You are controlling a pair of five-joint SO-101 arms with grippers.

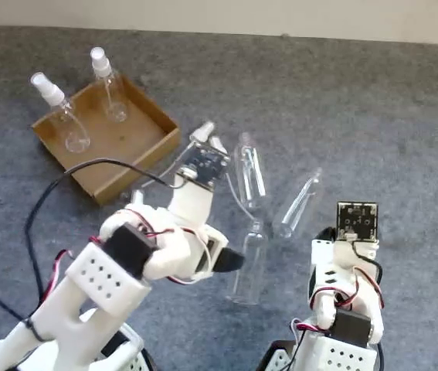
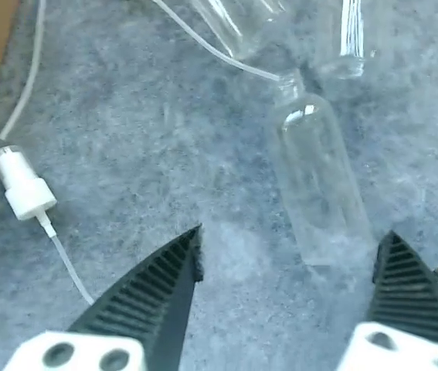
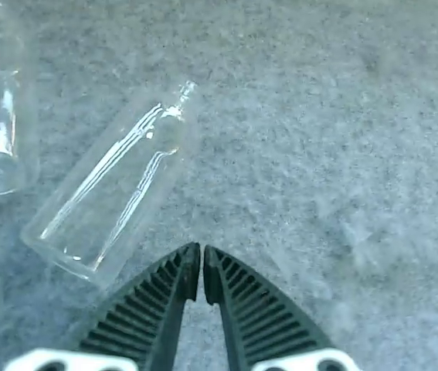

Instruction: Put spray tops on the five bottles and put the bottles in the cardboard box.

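Near the lying bottle, a loose spray top.

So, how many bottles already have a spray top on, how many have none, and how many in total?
Bottles with a spray top: 2, standing in the cardboard box.
Bottles without a top: 3, lying on the carpet.
Total: 5 bottles.

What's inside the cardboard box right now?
Two clear bottles with spray tops stand upright in the cardboard box, one left, one farther back. The near wall hides a strip of floor behind it.
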